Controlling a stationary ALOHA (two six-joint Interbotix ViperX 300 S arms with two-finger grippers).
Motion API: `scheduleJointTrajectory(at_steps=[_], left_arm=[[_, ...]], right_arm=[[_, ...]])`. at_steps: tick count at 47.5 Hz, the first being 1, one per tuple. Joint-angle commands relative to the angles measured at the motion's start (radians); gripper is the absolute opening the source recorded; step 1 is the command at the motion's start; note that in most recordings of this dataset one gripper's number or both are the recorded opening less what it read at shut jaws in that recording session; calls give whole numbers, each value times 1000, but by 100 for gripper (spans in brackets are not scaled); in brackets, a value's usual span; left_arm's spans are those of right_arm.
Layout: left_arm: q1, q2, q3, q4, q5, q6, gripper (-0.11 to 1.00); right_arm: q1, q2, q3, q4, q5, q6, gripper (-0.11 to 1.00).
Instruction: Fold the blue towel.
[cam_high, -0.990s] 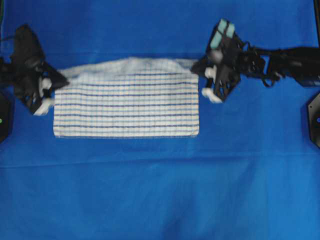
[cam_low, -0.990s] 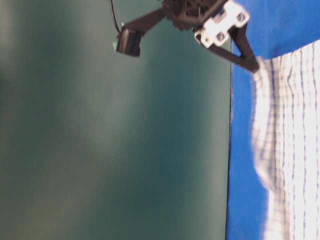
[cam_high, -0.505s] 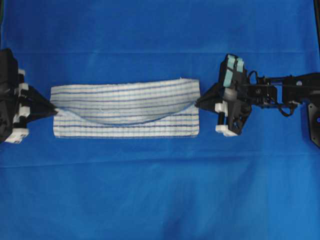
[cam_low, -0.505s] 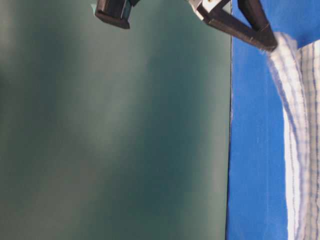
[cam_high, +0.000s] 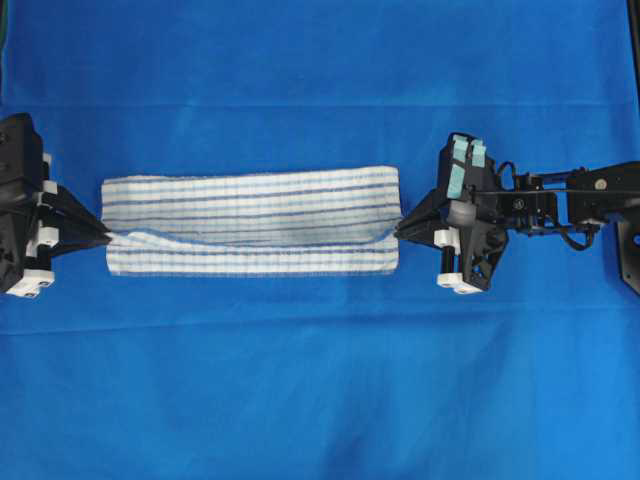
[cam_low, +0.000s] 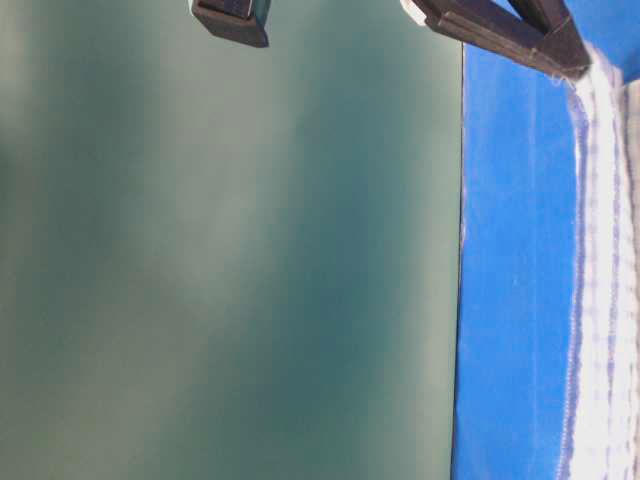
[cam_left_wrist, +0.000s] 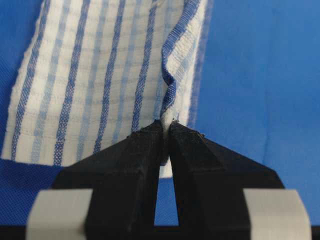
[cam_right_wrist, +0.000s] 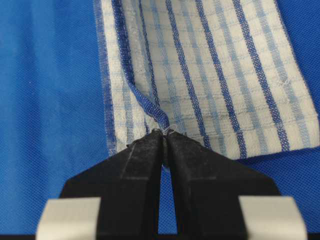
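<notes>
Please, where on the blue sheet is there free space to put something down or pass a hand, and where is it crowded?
Free: the blue sheet below the blue towel, and the strip above it. Crowded: the middle band, where the left end effector and right end effector pinch the towel's ends.

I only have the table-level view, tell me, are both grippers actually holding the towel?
Observer: Yes. The left gripper is shut on a pinched corner of the towel.
Operator: And the right one?
Observer: The right gripper is shut on the opposite corner, a hem bunched between its tips.
Operator: How does the towel lie?
Observer: From overhead the towel is a long narrow band between the two grippers, the held edge sagging over the lower layer.
</notes>
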Motion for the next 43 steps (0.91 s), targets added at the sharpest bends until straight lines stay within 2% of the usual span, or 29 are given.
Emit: scheduleJointTrajectory(at_steps=[1, 6, 9, 16, 19, 20, 22, 27, 37, 43], left_arm=[[-3, 29, -9, -2, -14, -2, 3], [-2, 38, -9, -2, -17, -3, 7], [-3, 38, -9, -2, -17, -3, 18], [-3, 28, -11, -2, -17, -2, 54], [-2, 17, -12, 0, -15, 0, 67], [-2, 12, -12, 0, -15, 2, 70], [5, 3, -12, 2, -12, 3, 72], [35, -25, -12, 3, -11, 12, 70], [158, -25, -12, 5, -15, 20, 70], [193, -9, -14, 5, -21, 21, 70]], right_arm=[[2, -5, -23, 3, -3, 2, 5], [6, 5, -34, 3, 8, 3, 6], [11, 12, -44, 5, 23, 8, 9], [20, 26, -71, 5, 57, 11, 52], [20, 21, -77, 3, 61, 9, 66], [20, 18, -78, 0, 63, 9, 67], [18, 14, -80, 0, 63, 3, 65], [-8, -6, -83, -3, 58, 0, 62], [-130, -8, -91, -5, 57, -5, 62], [-179, -5, -97, -18, 55, -6, 62]])
